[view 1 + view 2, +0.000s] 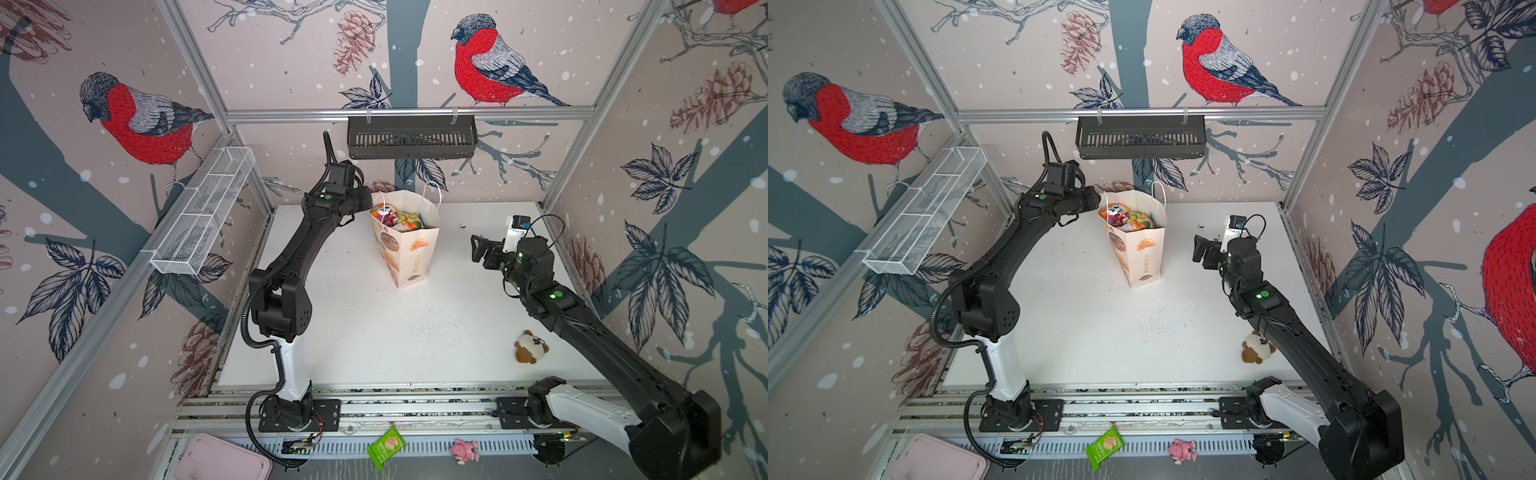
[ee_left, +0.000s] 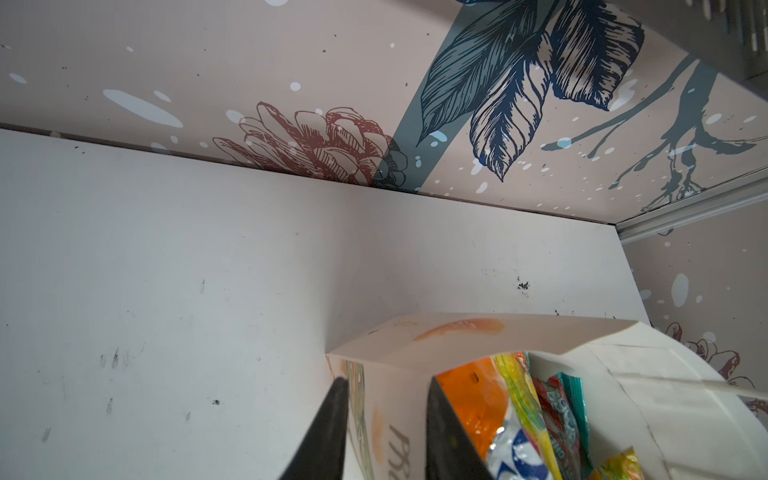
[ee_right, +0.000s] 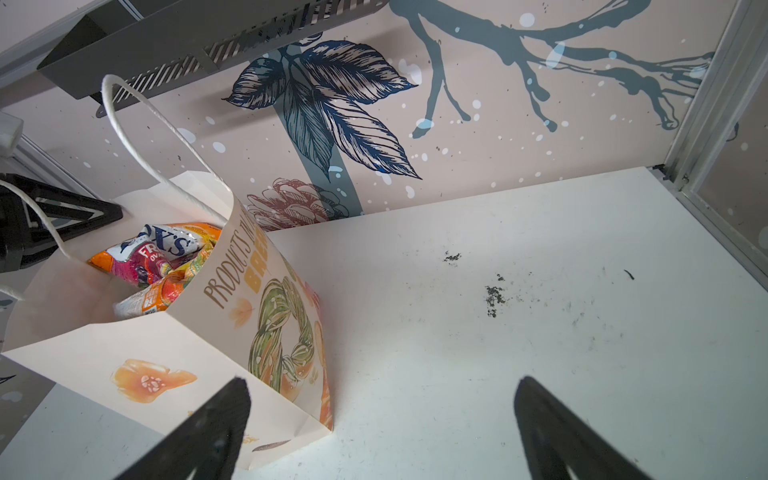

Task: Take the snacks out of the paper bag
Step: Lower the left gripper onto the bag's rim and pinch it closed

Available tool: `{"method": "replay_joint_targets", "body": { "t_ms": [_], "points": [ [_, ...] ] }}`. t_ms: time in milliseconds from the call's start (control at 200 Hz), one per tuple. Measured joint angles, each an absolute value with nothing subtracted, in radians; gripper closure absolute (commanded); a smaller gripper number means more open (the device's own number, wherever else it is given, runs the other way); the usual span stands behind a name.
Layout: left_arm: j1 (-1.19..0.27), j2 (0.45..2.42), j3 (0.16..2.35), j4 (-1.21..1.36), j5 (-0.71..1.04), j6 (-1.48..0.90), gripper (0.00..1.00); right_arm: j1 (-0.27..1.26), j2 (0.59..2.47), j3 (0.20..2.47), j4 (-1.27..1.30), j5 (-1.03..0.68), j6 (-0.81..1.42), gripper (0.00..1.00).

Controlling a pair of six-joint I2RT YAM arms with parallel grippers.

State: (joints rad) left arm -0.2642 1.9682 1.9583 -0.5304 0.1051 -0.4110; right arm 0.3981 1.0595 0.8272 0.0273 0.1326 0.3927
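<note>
Here the left hand (image 2: 386,386), half-open and empty, straddles one wall of the paper bag (image 2: 415,340), snacks (image 2: 478,399) just inside; the right hand (image 3: 382,382) gapes empty, farther off.

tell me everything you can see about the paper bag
The paper bag is tall, cream-white paper with orange-brown pastry prints and brown lettering, and white cord handles at its rim. It stands upright and open near the back of the white table, filled near the top with colourful foil snacks. The left gripper straddles one side wall, one finger inside, one outside; whether it pinches cannot be told.
</note>
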Motion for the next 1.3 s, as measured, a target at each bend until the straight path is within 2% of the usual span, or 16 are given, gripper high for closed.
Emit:
{"method": "replay_joint_targets", "body": {
  "t_ms": [510,665,941,1301],
  "points": [
    [-0.3,2.075,2.145,-0.624,0.078,-0.359,0.7,0.398,1.055,0.824,0.009,0.146,0.393,0.0],
    [-0.334,2.098,2.21,-0.71,0.02,-0.323,0.65,0.396,1.055,0.824,0.001,0.158,0.393,0.0],
    [-0.363,2.021,2.138,-0.797,-0.084,-0.315,0.41,0.393,1.066,0.824,0.001,0.159,0.393,0.0],
    [-0.368,1.945,2.126,-0.797,-0.107,-0.319,0.4,0.393,1.071,0.824,0.001,0.159,0.397,0.0]
  ]
}}
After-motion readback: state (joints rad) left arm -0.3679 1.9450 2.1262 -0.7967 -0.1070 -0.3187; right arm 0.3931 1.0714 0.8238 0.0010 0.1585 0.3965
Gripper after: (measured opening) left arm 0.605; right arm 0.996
